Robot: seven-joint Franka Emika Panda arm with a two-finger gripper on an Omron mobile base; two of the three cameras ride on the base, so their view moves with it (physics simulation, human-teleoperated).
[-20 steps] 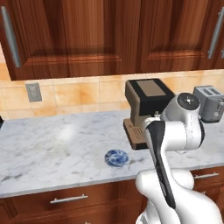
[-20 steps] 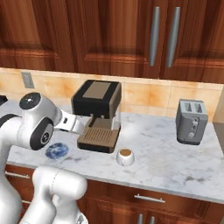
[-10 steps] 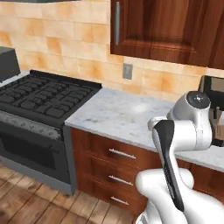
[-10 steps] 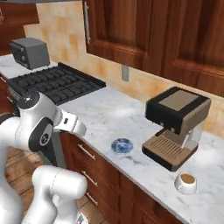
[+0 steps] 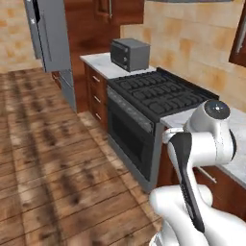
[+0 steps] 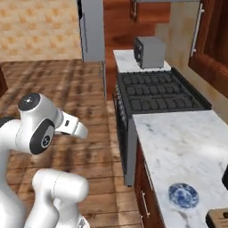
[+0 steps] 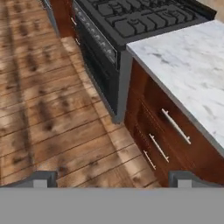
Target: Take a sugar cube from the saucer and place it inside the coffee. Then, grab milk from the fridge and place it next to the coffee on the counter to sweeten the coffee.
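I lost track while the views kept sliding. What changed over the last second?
The base turned and drove left along the counter: most of the coffee machine, the cup and toaster left the views, while the stove, wooden floor and grey fridge came in. Nothing was grasped; the pincer is open over the floor. The saucer stays on the counter.

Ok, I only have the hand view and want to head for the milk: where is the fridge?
Observer: In the left base view the fridge stands at the far end of the room, past the stove and a short counter stretch with a grey box on it.
Operator: And the saucer, to know where I come back to?
Observer: The right base view has the saucer flat on the counter, on the side of the stove away from the fridge.
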